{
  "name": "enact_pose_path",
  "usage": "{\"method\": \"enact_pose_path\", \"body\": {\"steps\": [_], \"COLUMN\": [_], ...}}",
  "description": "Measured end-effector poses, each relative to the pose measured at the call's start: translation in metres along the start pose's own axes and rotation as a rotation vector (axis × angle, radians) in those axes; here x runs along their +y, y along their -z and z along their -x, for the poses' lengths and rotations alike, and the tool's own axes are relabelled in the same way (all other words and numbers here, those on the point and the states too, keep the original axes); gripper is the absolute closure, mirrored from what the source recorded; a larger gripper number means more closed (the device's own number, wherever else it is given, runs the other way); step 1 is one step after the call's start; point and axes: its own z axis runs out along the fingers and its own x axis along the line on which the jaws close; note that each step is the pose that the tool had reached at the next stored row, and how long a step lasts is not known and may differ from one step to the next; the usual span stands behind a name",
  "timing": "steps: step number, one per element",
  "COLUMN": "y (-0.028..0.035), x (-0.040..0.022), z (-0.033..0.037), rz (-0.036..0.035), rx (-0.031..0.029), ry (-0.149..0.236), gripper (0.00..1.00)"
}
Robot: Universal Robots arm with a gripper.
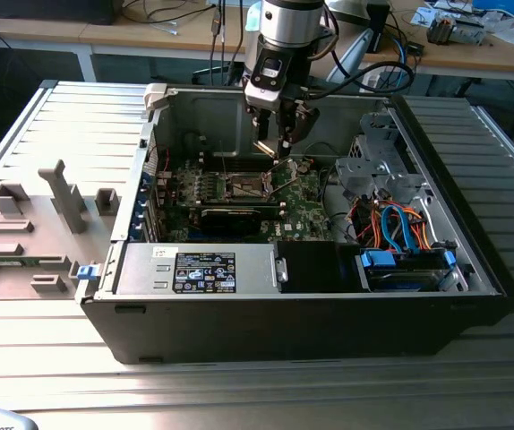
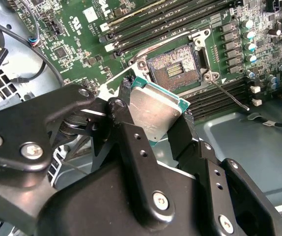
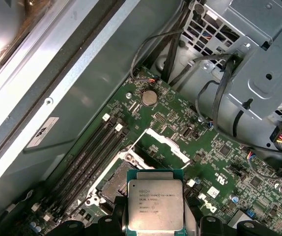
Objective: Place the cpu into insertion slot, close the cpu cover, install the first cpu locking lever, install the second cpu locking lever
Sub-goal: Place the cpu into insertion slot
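Observation:
My gripper (image 2: 155, 104) is shut on the cpu (image 2: 153, 112), a flat square chip with a silver-grey top and green edge, clamped by two opposite edges between black fingers (image 2: 126, 123). The cpu (image 3: 155, 205) hangs tilted just above the green motherboard, beside the insertion slot (image 2: 174, 69), whose dark pin field lies uncovered. In the first wrist view the insertion slot (image 3: 112, 181) is partly hidden behind the chip. The cpu cover (image 3: 164, 143) stands swung open next to the slot. A thin metal locking lever (image 2: 229, 96) sticks out unlatched. In the exterior view the gripper (image 1: 276, 141) hovers inside the open case.
The motherboard (image 1: 302, 210) lies in an open black computer case (image 1: 284, 313) on a ribbed metal table. Memory slots (image 2: 151, 19) flank the socket. A drive cage (image 1: 373, 161), coloured cables (image 1: 391, 224) and the power supply (image 1: 203, 269) crowd the case. Grey fixtures (image 1: 24, 224) stand at the exterior view's left.

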Motion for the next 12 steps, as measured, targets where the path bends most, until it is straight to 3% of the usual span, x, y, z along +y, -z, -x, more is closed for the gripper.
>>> {"method": "enact_pose_path", "body": {"steps": [12], "y": [0.0000], "x": [0.0000], "z": [0.0000], "rz": [-0.0006], "rx": [-0.0001], "ry": [-0.023], "gripper": [0.46]}}
